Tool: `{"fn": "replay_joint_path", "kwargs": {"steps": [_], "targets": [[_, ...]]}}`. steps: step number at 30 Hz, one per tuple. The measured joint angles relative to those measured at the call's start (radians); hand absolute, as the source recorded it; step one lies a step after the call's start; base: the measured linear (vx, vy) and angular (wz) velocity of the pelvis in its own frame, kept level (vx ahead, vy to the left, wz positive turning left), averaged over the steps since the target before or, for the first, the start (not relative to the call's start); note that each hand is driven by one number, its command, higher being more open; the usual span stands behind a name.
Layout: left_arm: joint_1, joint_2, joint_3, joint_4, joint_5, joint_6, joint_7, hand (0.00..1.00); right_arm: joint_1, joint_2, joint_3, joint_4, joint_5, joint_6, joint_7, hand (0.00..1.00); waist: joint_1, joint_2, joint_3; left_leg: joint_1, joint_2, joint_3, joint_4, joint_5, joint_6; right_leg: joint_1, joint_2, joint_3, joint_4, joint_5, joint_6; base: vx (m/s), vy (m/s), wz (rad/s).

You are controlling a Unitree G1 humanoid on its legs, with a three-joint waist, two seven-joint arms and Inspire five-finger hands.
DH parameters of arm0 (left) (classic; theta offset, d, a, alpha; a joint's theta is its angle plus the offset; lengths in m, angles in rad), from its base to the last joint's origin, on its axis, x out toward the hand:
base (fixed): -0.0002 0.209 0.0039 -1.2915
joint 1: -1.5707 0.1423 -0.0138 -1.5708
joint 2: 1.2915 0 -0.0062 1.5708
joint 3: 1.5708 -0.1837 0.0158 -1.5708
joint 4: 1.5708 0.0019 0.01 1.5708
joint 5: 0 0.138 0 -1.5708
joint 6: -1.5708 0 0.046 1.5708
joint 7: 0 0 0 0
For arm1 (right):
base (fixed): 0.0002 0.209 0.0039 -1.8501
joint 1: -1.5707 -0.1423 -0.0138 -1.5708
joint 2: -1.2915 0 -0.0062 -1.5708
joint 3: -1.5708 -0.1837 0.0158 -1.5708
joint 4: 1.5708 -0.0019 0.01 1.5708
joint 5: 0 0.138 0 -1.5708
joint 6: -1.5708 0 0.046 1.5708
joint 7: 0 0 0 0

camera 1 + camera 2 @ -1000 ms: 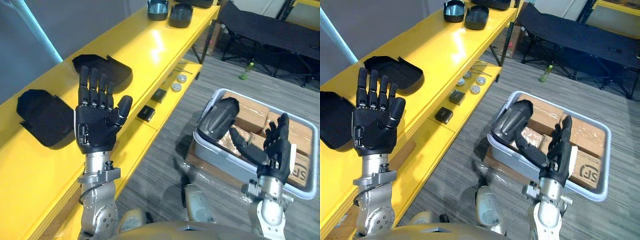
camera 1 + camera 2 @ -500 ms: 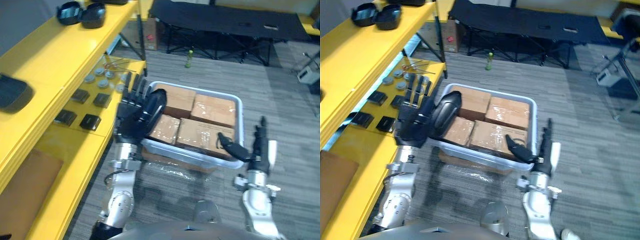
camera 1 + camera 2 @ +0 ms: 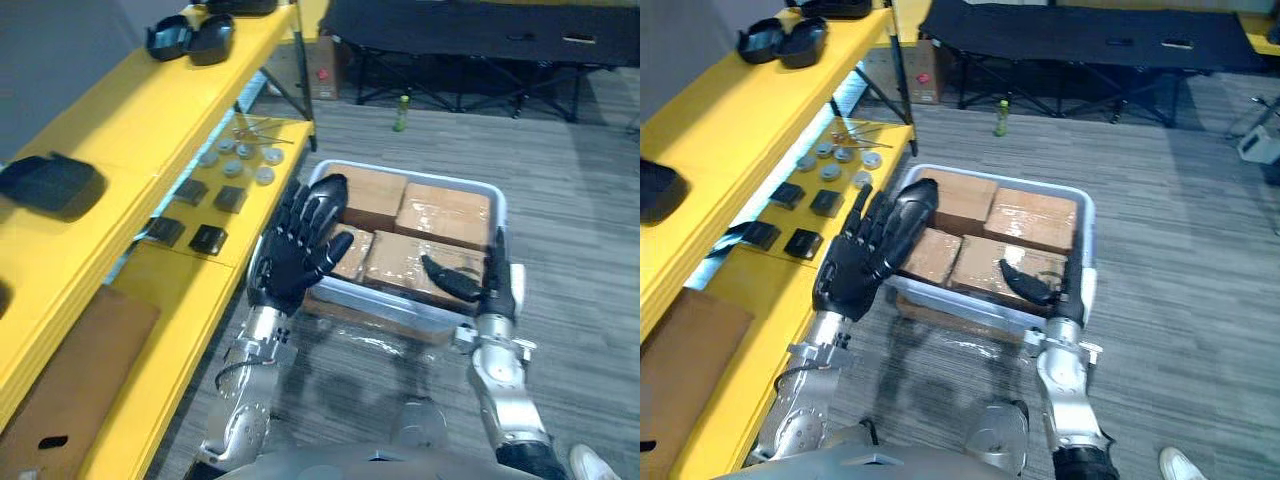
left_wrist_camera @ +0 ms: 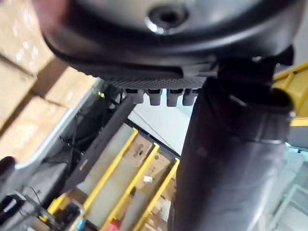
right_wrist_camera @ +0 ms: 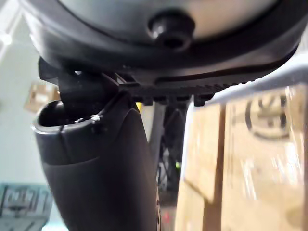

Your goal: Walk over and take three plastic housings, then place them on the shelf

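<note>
A black curved plastic housing (image 3: 330, 190) leans inside the white bin (image 3: 497, 205) at its left side, on top of taped cardboard boxes (image 3: 445, 215). My left hand (image 3: 292, 258) is raised just in front of that housing, fingers straight and spread, holding nothing. My right hand (image 3: 497, 275) stands edge-on at the bin's near right rim, fingers straight up and thumb out over a box, also empty. Another black housing (image 3: 52, 185) lies on the yellow shelf (image 3: 130, 120) at the left. Two more housings (image 3: 190, 38) sit at the shelf's far end.
The shelf's lower level holds small black blocks and grey round parts (image 3: 215, 180) and a brown board (image 3: 70, 370). A black folding cot (image 3: 470, 30) and a green bottle (image 3: 402, 112) stand on the grey floor beyond the bin.
The camera has swung from the shelf to the bin on the floor. Both hands stay open. The left hand now stands before the bin's housing, and the right hand is nearer the rim.
</note>
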Motion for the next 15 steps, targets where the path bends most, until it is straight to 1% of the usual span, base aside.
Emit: {"fn": "replay_joint_path", "kwargs": {"steps": [2,3,5,6,7,9,10,11,13,15], "targets": [[0.013,0.014,0.009,0.001,0.086,0.010,0.005,1.00,-0.073,0.041,0.027,0.088,0.005,0.022,0.001,1.00,0.035,-0.009,0.004,-0.041,-0.011,-0.019,0.045,-0.019,0.011,0.033,-0.006,-0.033,-0.085,0.063,0.004,-0.09,0.166,0.18],[0.013,0.018,0.011,0.002,0.114,0.010,0.009,1.00,-0.094,0.051,0.031,0.112,0.005,0.027,0.001,1.00,0.044,-0.011,0.006,-0.050,-0.014,-0.023,0.052,-0.020,0.014,0.039,-0.006,-0.045,-0.105,0.082,0.002,-0.08,0.109,0.16],[0.015,0.044,0.014,0.004,0.195,0.012,0.036,1.00,-0.166,0.062,0.060,0.163,-0.001,0.039,0.001,1.00,0.075,-0.024,0.013,-0.085,-0.022,-0.040,0.068,-0.016,0.014,0.052,-0.008,-0.096,-0.167,0.136,-0.005,-0.07,0.070,0.15],[0.016,0.047,0.015,0.005,0.207,0.012,0.041,1.00,-0.185,0.062,0.068,0.169,-0.005,0.039,0.001,1.00,0.083,-0.027,0.015,-0.095,-0.026,-0.045,0.071,-0.015,0.016,0.051,-0.010,-0.105,-0.176,0.143,-0.006,-0.07,0.062,0.26],[0.015,0.048,0.020,0.009,0.226,0.012,0.052,1.00,-0.246,0.058,0.084,0.186,-0.053,0.039,0.000,1.00,0.091,-0.038,0.024,-0.121,-0.037,-0.061,0.074,-0.006,0.020,0.051,-0.016,-0.127,-0.191,0.154,-0.004,-0.05,0.044,0.34],[0.015,0.048,0.026,0.009,0.233,0.012,0.060,1.00,-0.328,0.040,0.101,0.227,-0.129,0.038,-0.001,1.00,0.097,-0.046,0.029,-0.148,-0.044,-0.085,0.074,0.006,0.022,0.048,-0.019,-0.152,-0.201,0.160,-0.003,-0.05,0.023,0.39],[0.014,0.048,0.027,0.009,0.233,0.012,0.060,1.00,-0.395,0.010,0.119,0.257,-0.172,0.037,-0.003,1.00,0.109,-0.047,0.038,-0.162,-0.048,-0.101,0.072,0.016,0.021,0.048,-0.019,-0.169,-0.204,0.162,-0.003,-0.06,0.002,0.40],[0.011,0.047,0.028,0.009,0.232,0.012,0.059,1.00,-0.453,-0.024,0.129,0.267,-0.210,0.037,-0.004,1.00,0.129,-0.045,0.052,-0.173,-0.049,-0.115,0.072,0.024,0.021,0.049,-0.018,-0.186,-0.204,0.162,-0.003,-0.06,-0.002,0.38],[0.011,0.046,0.036,0.009,0.230,0.012,0.057,1.00,-0.522,-0.067,0.141,0.268,-0.237,0.031,-0.004,1.00,0.147,-0.041,0.070,-0.190,-0.052,-0.135,0.070,0.035,0.021,0.048,-0.017,-0.206,-0.204,0.162,-0.003,-0.04,-0.008,0.32],[0.016,0.046,0.057,0.009,0.222,0.011,0.050,1.00,-0.611,-0.119,0.150,0.270,-0.246,0.006,0.003,1.00,0.164,-0.040,0.095,-0.215,-0.052,-0.163,0.068,0.046,0.017,0.047,-0.010,-0.235,-0.205,0.162,-0.003,-0.04,-0.017,0.34]]}}
